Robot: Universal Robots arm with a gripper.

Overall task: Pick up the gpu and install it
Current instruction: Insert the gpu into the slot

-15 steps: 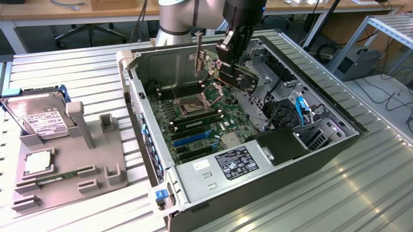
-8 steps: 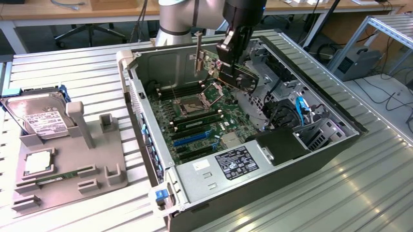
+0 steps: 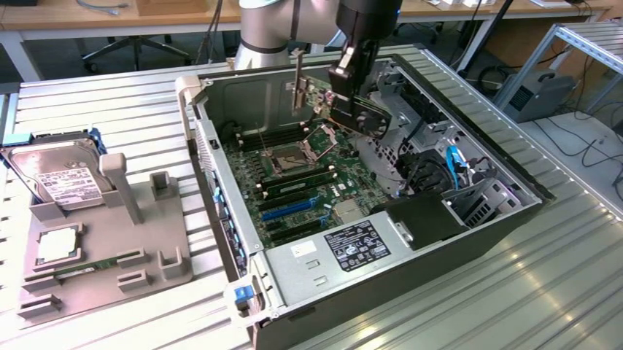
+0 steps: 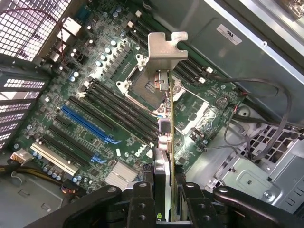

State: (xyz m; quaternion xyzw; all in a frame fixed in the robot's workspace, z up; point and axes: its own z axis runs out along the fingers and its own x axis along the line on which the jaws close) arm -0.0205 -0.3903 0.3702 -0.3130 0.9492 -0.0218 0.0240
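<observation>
My gripper [image 3: 343, 82] hangs over the open computer case [image 3: 233, 240], shut on the gpu [image 3: 366, 117]. The card is held on edge above the green motherboard [image 3: 302, 175], and its silver bracket [image 3: 298, 80] points toward the case's rear wall. In the wrist view the gpu [image 4: 165, 142] appears edge-on between the black fingers [image 4: 142, 199], with the bracket [image 4: 164, 52] at its far end. My gripper [image 4: 166, 192] clamps the card's near end. The card floats over the CPU socket [image 4: 147, 90], beside the blue expansion slots [image 4: 88, 123], touching no slot.
A grey fixture [image 3: 107, 248] at the exterior view's left holds a silver hard drive [image 3: 58, 179], a memory stick [image 3: 87, 266] and a CPU [image 3: 58, 244]. Inside the case are the power supply [image 3: 351, 244], drive cages [image 3: 467, 204] and loose cables [image 4: 256, 118].
</observation>
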